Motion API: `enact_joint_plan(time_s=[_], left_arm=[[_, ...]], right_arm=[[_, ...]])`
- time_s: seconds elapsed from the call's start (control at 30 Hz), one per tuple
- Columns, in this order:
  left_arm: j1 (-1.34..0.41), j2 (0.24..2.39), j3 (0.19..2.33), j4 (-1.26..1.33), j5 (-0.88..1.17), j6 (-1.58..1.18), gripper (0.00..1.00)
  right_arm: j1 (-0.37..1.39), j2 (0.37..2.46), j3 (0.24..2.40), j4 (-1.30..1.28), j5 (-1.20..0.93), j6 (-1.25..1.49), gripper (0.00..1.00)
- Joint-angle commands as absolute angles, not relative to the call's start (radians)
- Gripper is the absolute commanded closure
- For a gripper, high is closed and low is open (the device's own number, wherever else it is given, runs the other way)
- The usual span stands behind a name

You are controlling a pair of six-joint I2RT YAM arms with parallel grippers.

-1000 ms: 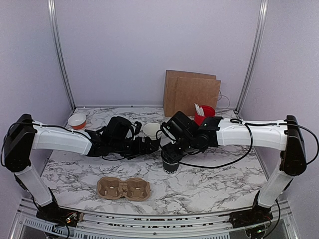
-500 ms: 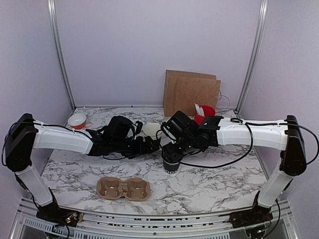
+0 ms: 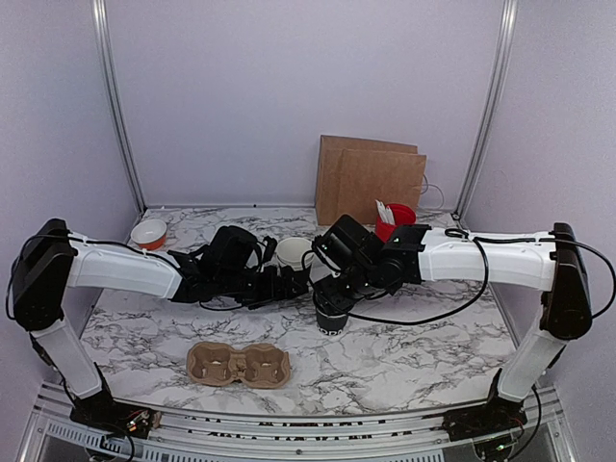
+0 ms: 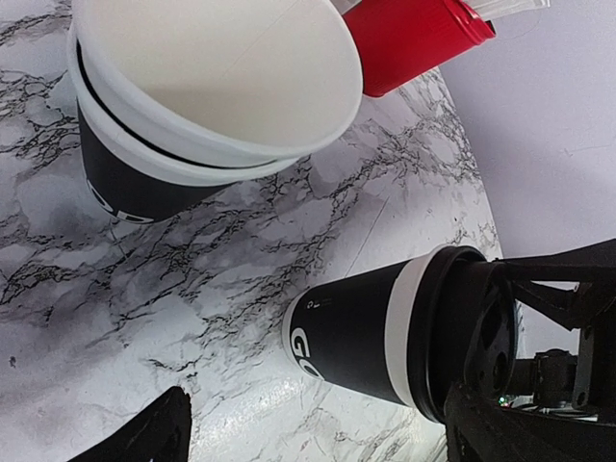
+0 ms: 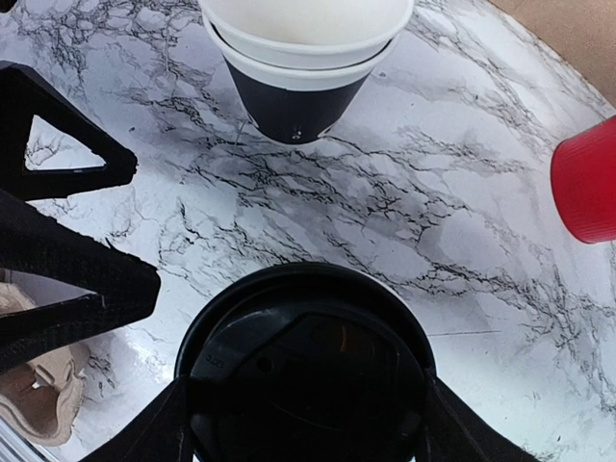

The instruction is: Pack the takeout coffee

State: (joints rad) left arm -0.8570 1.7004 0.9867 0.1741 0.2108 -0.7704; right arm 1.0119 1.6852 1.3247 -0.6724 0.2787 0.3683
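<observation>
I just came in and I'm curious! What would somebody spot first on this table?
Probably the black paper cup with a black lid in the middle of the white marble table, with the right gripper over it, a finger on either side of its lid. Just behind it a cream paper cup sits nested in a black one. Near the front edge lies an empty brown pulp two-cup carrier.

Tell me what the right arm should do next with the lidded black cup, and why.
Probably slide the right tool down past the lid and close on the black cup below it. The lid looks seated, the tool straddles the lid rather than the cup wall, and the cardboard carrier near the front looks empty.
</observation>
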Motion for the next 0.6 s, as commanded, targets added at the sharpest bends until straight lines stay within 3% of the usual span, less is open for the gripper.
enact_joint_plan(time_s=[0.0, 0.57], left_arm=[[-0.867, 1.720, 1.026, 0.164, 0.227, -0.750, 0.08], [-0.888, 1.751, 1.051, 0.156, 0.239, -0.744, 0.08]], right_arm=[[1.020, 1.683, 1.322, -0.676, 0.297, 0.387, 0.27], [1.022, 1.659, 1.315, -0.673, 0.302, 0.393, 0.20]])
